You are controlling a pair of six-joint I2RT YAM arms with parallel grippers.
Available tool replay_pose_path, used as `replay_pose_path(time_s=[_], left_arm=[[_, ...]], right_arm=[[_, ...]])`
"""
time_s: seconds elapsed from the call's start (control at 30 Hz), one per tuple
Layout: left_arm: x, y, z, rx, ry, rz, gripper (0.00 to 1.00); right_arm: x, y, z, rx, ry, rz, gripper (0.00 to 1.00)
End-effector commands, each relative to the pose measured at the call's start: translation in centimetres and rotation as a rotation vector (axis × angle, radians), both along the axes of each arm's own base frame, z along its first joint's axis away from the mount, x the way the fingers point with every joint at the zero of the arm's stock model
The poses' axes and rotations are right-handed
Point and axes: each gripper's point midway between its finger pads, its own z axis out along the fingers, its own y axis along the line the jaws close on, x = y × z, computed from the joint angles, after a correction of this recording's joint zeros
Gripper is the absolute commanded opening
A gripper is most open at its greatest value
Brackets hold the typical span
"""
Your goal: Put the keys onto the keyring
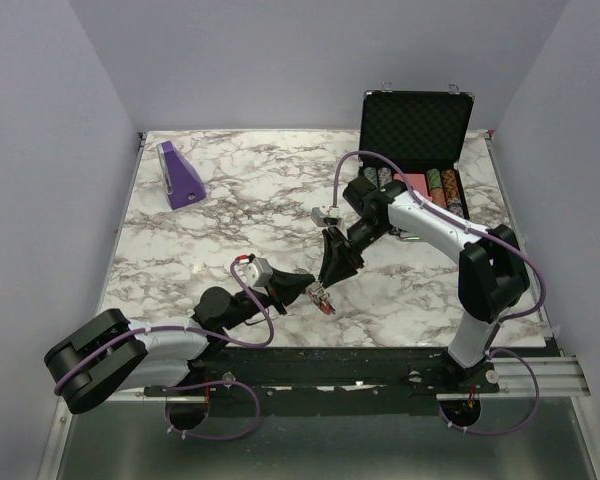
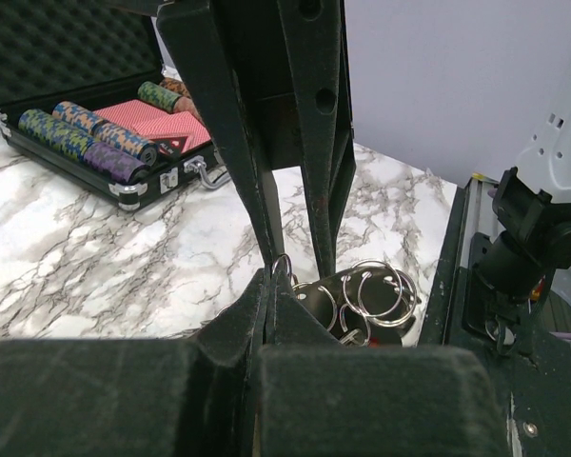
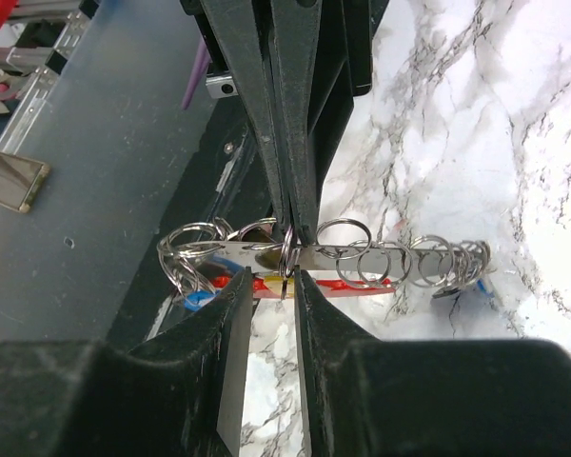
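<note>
**Top:** marble table point(image 1: 230, 220). A purple wedge block point(image 1: 180, 175) sits far left, well apart from the work. An open black poker chip case point(image 1: 416, 125) sits far right, with chip stacks point(image 1: 435, 185) in the tray. Both arms meet at near centre. The left claw point(image 1: 315, 290) comes in low from the left and the right claw point(image 1: 326, 286) points down from the far side. The keyring point(image 1: 323, 300) sits right at their tips, showing as a red speck. Nothing else lies between the arms. Purple cables loop over both arms.

**Left wrist:** the left claw point(image 2: 269, 286) is clamped tight, with a ring of the keyring point(image 2: 371, 290) poking out at its tip. The right claw point(image 2: 298, 265) hangs straight down in front and blocks the centre of the view. Its fingers stand a little apart, either side of that ring. The case sits far left, with red card decks point(image 2: 143, 119) beside the chips. Chip print is too small to read. The right arm base point(image 2: 538, 224) is at the right.

**Right wrist:** the right claw point(image 3: 271, 286) is part-open and straddles one thin ring. I can't see contact on both sides. The left claw point(image 3: 290, 224) comes from the top and pinches the keyring point(image 3: 362, 257) on its metal strip. The strip is level above the table edge, with loose rings strung along it and the red crescent point(image 3: 324, 285) just under. Keys point(image 3: 198, 297) with blue heads hang at both ends, mostly hidden. A grey metal plate point(image 3: 86, 190) lies left of the table.
</note>
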Motion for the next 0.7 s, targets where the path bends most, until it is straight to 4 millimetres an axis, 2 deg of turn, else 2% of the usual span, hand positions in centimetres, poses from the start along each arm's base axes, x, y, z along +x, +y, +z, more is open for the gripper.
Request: replay_pose_path(time_s=[0.0, 0.27, 0.37, 0.53, 0.67], left_arm=[[-0.4, 0.8, 4.7, -0.146, -0.127, 0.016, 0.00], [-0.4, 0.8, 4.5, -0.145, -0.122, 0.013, 0.00], [-0.4, 0.8, 4.5, -0.146, -0.121, 0.014, 0.00], [-0.4, 0.8, 4.5, -0.146, -0.121, 0.014, 0.00], [-0.5, 0.9, 4.4, -0.145, -0.116, 0.013, 0.00]], right_arm=[[-0.1, 0.7, 0.9, 0.047, 0.025, 0.010, 0.31], [0.8, 1.3, 1.5, 0.052, 0.009, -0.021, 0.27], [0.8, 1.3, 1.4, 0.046, 0.007, -0.029, 0.20], [0.9, 1.2, 1.3, 0.038, 0.001, -0.036, 0.01], [1.2, 1.2, 1.4, 0.005, -0.017, -0.047, 0.01]])
